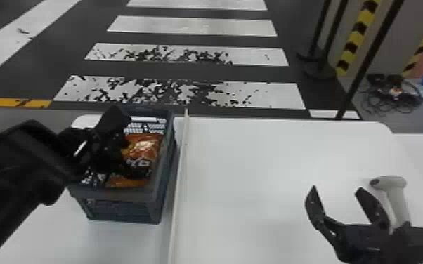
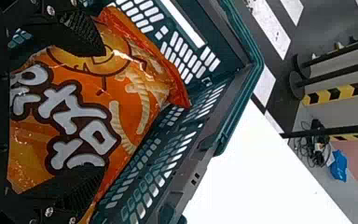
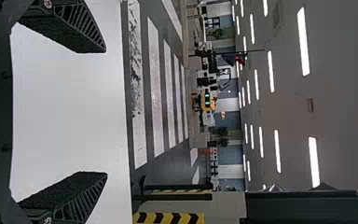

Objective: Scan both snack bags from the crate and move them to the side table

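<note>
Crate [image 1: 123, 210] sits on the white desk [image 1: 256, 158], robot's left side, just beside a raised pale strip [image 1: 179, 182]; open top puts its load straight under the left arm, presumably why it's parked there. Orange snack bag [image 2: 135, 88] is inside, printed face toward the wrist camera, likely handy for turning up a barcode later, though no code is visible. Second bag: can't tell, the arm covers too much of the crate. Left pincer [image 2: 105, 110] is down at the bag, fingers spread wide, one on each side of the orange pack, no squeeze visible. That straddle looks meant to catch the bag across its body, so the film bunches between the pads instead of slipping out. Soft pack, probably crinkles and shifts when pressed; a finger could also snag the crate wall if the lift goes crooked. Right pincer [image 1: 337, 189] is over the desk, fingers spread, nothing between them. Pale scanner [image 1: 398, 200] lies on its side right by it, handle toward the robot, so the grip part is within easy reach; the handle's foot is hidden. Step in hand, as judged: grasping the first bag. Early in the job; next move wants a close, then a straight lift.
</note>
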Robot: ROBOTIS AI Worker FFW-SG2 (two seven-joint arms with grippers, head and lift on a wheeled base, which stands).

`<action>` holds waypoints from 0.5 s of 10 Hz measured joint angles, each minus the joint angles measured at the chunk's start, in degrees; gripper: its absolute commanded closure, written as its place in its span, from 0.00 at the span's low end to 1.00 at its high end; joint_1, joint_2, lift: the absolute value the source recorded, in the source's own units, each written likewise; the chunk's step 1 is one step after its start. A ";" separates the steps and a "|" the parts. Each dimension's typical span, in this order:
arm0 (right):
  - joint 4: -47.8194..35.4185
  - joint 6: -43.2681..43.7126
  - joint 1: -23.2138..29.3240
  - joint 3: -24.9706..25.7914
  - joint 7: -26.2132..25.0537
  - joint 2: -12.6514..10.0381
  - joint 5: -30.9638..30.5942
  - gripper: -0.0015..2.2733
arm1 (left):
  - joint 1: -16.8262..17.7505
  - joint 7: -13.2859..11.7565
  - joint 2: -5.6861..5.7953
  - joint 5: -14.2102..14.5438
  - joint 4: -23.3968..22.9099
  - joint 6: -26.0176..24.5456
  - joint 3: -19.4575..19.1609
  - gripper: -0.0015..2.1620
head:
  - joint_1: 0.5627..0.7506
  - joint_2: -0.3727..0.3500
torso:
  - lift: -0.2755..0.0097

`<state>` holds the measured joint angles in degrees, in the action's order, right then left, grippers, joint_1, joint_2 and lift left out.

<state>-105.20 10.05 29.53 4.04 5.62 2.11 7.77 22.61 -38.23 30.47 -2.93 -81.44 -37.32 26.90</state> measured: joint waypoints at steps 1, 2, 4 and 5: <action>0.00 -0.01 0.00 0.00 0.07 0.00 0.08 0.02 | 1.23 0.11 -0.87 -0.86 1.95 0.18 1.59 0.06 | 0.70 0.48 | 0.62; 0.00 -0.01 0.00 0.00 0.12 0.00 0.23 0.02 | 1.97 0.38 -1.65 -1.64 3.41 0.37 2.65 0.06 | 0.70 0.48 | 0.62; 0.08 0.00 0.00 0.00 0.25 0.06 0.51 0.02 | 2.73 -0.68 -2.75 -3.60 5.97 1.26 4.04 0.25 | 0.70 0.47 | 0.62; 0.16 0.00 -0.01 0.00 0.26 0.08 0.60 0.02 | 2.79 -2.29 -2.91 -4.75 6.42 2.20 4.42 0.47 | 0.70 0.46 | 0.62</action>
<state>-105.05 10.05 29.52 4.04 5.88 2.19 8.38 25.41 -40.52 27.56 -7.68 -75.02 -35.12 31.32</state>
